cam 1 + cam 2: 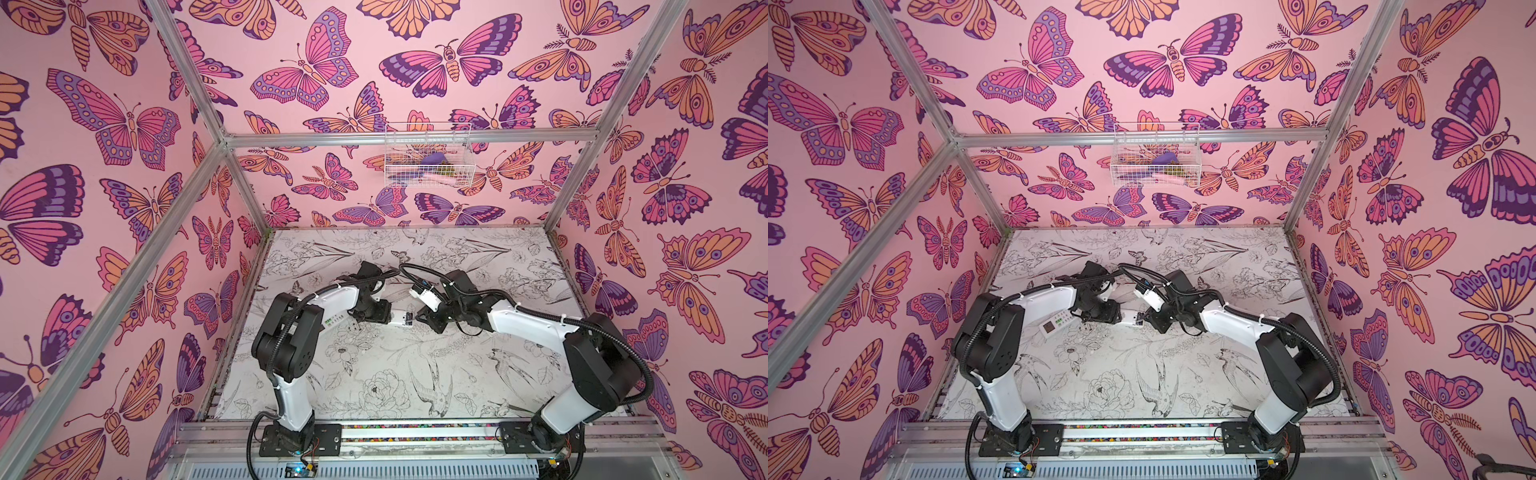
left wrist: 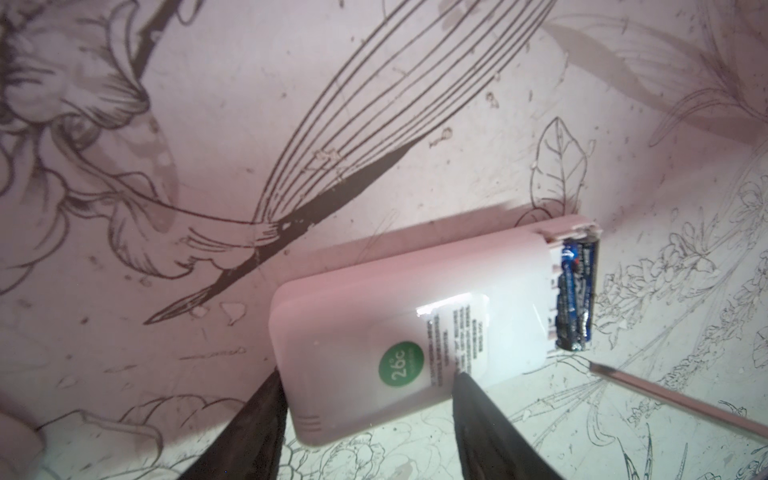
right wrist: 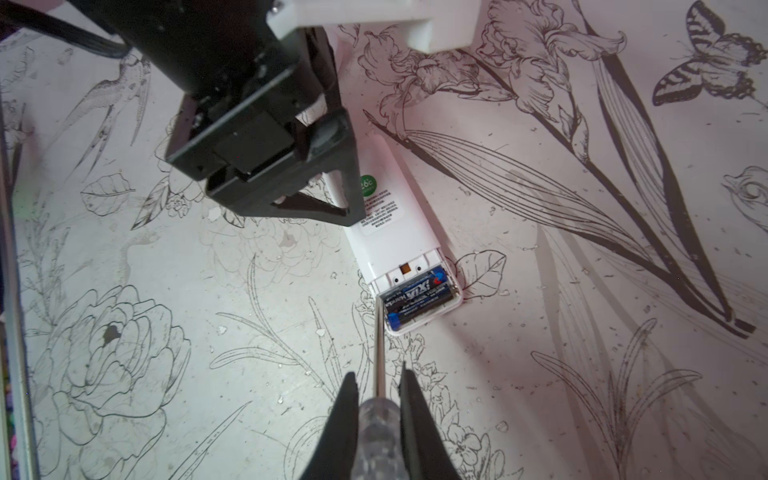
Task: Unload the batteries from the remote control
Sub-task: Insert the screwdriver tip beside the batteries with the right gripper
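Blue-and-black batteries point(image 3: 417, 301) sit just beyond the right tool point(image 3: 378, 372).

Floral table point(image 1: 415, 365) w/ open-backed remote point(image 3: 392, 237) & 2nd remote point(image 1: 1056, 323).

A clear-handled screwdriver point(image 3: 379, 374) — its steel shaft over the flower-printed counter point(image 1: 395, 365); a white wire basket point(image 1: 405, 143) hangs on the butterfly-papered back wall point(image 1: 332, 62).

Pink butterfly walls point(image 1: 104, 187), aluminium frame point(image 1: 407, 138), sketched floral tabletop point(image 1: 374, 365), white wire basket point(image 1: 428, 124)
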Controlling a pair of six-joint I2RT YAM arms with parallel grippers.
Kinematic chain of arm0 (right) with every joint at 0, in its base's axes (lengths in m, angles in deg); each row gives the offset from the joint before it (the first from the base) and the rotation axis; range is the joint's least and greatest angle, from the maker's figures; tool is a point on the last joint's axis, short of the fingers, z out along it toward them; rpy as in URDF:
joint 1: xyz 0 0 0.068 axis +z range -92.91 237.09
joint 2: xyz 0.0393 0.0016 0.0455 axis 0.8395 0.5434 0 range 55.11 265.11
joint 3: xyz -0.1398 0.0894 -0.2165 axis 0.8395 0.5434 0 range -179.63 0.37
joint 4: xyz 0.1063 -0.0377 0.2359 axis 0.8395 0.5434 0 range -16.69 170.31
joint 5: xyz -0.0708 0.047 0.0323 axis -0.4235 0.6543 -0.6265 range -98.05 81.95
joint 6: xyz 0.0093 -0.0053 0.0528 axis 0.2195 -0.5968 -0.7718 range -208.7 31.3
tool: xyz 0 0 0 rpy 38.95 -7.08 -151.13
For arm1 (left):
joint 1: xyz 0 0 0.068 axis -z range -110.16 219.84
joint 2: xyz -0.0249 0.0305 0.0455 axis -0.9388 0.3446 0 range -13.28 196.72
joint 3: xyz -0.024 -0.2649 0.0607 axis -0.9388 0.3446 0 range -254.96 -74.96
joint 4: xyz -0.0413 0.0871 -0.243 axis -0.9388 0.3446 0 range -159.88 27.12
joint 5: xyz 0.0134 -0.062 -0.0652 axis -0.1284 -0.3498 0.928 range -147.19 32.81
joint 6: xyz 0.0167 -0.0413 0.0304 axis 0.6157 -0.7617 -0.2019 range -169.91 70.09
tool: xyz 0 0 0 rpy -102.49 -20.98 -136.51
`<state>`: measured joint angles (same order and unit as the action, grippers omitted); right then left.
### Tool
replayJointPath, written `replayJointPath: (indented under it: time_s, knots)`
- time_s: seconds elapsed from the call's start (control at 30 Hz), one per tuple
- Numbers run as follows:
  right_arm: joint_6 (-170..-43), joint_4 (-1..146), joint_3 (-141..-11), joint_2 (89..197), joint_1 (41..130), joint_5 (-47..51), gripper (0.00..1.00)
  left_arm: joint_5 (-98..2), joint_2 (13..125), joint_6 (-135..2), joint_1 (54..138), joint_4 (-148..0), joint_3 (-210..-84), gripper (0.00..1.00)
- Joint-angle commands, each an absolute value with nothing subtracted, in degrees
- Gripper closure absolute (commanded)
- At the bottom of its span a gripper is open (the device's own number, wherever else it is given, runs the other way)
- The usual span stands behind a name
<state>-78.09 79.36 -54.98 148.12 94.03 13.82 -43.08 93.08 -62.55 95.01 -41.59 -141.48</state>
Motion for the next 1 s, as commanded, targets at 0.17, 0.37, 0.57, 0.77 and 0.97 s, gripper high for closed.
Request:
replayJointPath:
  time_s: [0.17,0.37,0.57,0.77,0.97]
  knots:
    - [-76.37,81.74,-57.11,149.66,95.03,13.58,1.0,-43.39,95.17,-61.61,95.77,-41.69,-140.51,0.36]
    - [-76.05,81.85,-57.5,149.93,94.97,12.86,1.0,-43.48,95.25,-61.66,95.77,-41.66,-140.57,0.37]
    - [-76.43,80.38,-56.63,149.38,95.05,10.4,1.0,-43.57,95.22,-61.46,95.77,-41.75,-140.52,0.37]
    - [-76.34,80.01,-56.41,149.41,95.05,9.88,1.0,-43.66,95.11,-61.33,95.77,-41.89,-140.26,0.37]
    - [-76.74,78.22,-55.8,148.57,95.03,8.39,1.0,-43.83,94.77,-61.16,95.77,-42.04,-139.82,0.37]
